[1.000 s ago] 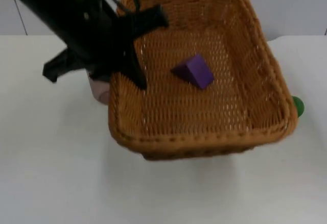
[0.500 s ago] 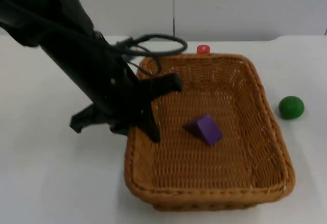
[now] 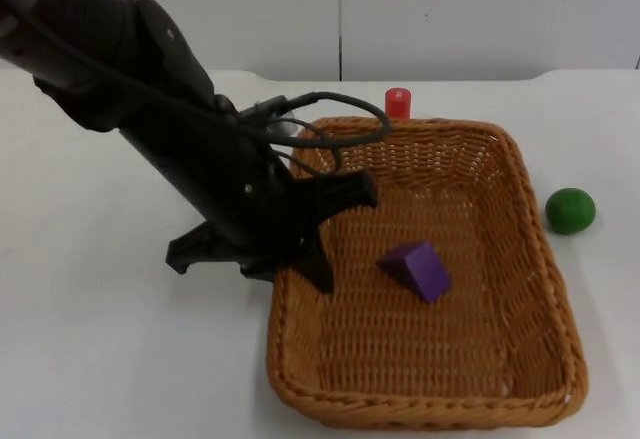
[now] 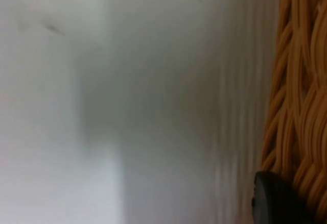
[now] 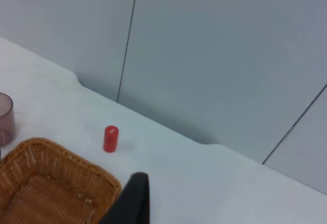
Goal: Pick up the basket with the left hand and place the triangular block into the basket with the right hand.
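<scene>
Tabletop (image 3: 90, 359): white, ending at a grey partition wall (image 3: 480, 9).
Basket (image 3: 300, 399): wicker, being lowered by the left hand near the front edge, long axis running front to back, open side up.
Block (image 3: 417, 269): purple, triangular, lying on the basket floor about mid-basket, apart from all four walls; already inside, so placing looks done.
Left hand (image 3: 322, 227): straddling the basket's left rim, one finger (image 3: 318, 264) reaching down inside the wall, the other part outside; pinching the rim by the look of the top view; left wrist view has woven rim (image 4: 299, 91) pressed against a black fingertip (image 4: 273, 201).
Key relation: block to the right of the left hand, across the basket floor, well clear of the pinched rim; a release or a lift at that rim should not disturb it.
Ball (image 3: 570, 210): green, on the tabletop just right of the basket, not touching.
Cylinder (image 3: 398, 102): red, upright, just beyond the far rim.
Cup (image 5: 4, 118): tinted, clear, beyond the basket's far left corner.
Right hand (image 5: 134, 198): waiting high off to the right, looking toward the far rim; open.
Nearer arm: left, by far.
</scene>
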Available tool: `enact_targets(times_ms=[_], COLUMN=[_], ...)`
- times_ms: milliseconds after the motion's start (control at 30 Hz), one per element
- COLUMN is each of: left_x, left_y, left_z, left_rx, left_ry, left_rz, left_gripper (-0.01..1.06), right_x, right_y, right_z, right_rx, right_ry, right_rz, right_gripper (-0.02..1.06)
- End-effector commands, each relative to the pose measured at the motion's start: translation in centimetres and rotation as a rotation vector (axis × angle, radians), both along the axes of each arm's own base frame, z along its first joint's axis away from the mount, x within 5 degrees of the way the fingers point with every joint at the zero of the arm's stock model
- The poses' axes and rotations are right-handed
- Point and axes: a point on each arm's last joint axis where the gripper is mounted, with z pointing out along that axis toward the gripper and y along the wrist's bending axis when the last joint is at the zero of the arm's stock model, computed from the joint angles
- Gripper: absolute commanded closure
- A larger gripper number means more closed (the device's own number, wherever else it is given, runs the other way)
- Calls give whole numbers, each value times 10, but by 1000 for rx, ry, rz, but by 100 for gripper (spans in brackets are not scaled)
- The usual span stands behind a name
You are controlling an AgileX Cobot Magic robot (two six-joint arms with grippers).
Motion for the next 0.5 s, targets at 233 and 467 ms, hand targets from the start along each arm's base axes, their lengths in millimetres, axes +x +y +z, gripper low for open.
enact_targets(times_ms=[233,467], left_x=[-2,-2], left_y=[-5,-5], left_z=[3,-10], left_rx=[-38,-31], left_ry=[3,41], left_rz=[-19,-9], left_gripper=[105,105], right_x=[0,0], right_y=[-1,-1], right_z=[1,2], right_rx=[8,9], right_ry=[-24,-27], right_rz=[-5,-4], right_gripper=[0,0])
